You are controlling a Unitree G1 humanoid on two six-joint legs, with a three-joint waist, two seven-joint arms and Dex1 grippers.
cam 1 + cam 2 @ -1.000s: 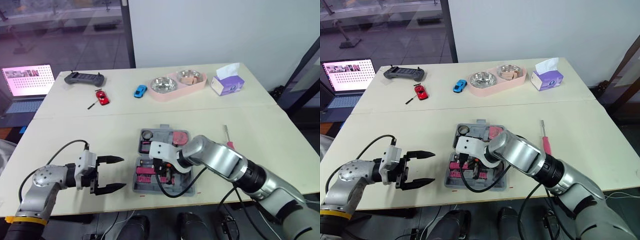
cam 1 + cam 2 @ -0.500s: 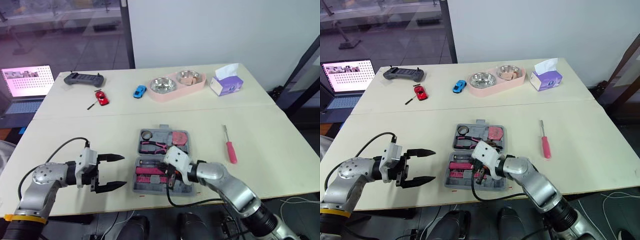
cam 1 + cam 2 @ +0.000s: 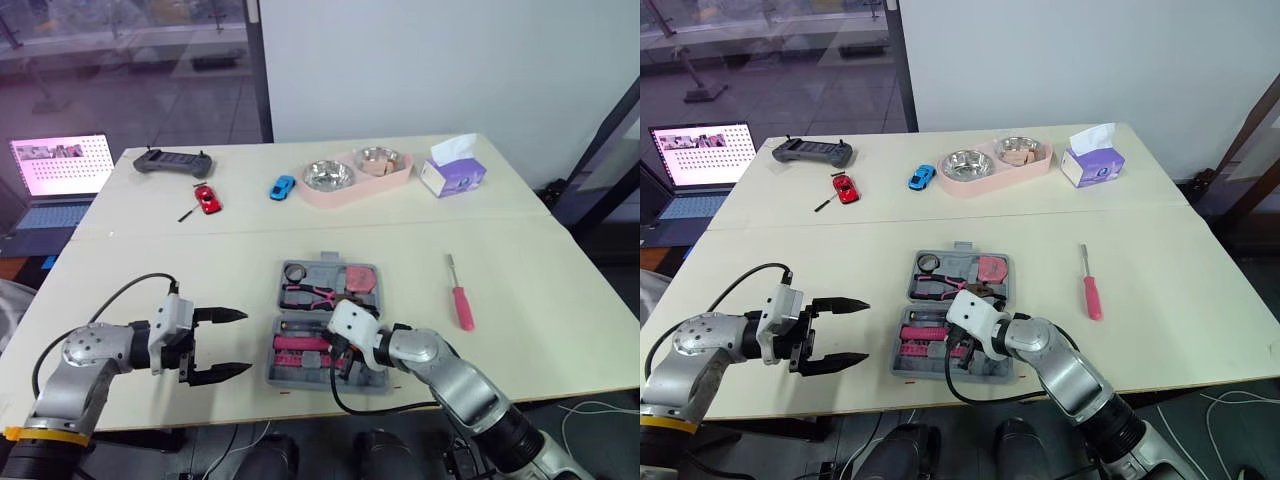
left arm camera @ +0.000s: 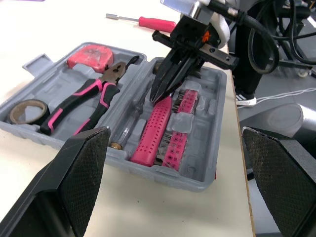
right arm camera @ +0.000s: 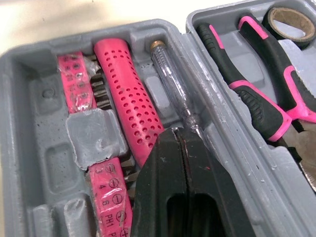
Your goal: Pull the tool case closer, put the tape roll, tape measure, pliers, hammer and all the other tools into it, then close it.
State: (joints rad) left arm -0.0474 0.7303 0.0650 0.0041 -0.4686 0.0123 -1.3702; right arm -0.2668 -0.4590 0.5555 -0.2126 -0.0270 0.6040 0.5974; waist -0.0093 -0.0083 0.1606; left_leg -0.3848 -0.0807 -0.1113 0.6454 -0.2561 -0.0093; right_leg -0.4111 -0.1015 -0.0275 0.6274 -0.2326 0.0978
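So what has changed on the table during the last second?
The right arm drew back toward the robot, so it no longer lies across the tool case; the right gripper, shut, kept its tip at the case's near half. The left gripper stayed open beside the case, and the red screwdriver stayed on the table.

The grey moulded plastic tool case (image 5: 49,163) holds pink-and-black-handled steel pliers (image 3: 308,293), a salmon-pink tape measure (image 3: 360,277), a dark brown tape roll (image 3: 293,271) and a hot-pink plastic handle (image 5: 129,106) patterned with rows of small holes. To the right, a red-handled screwdriver (image 3: 462,303) lies on the cream tabletop (image 3: 150,270).
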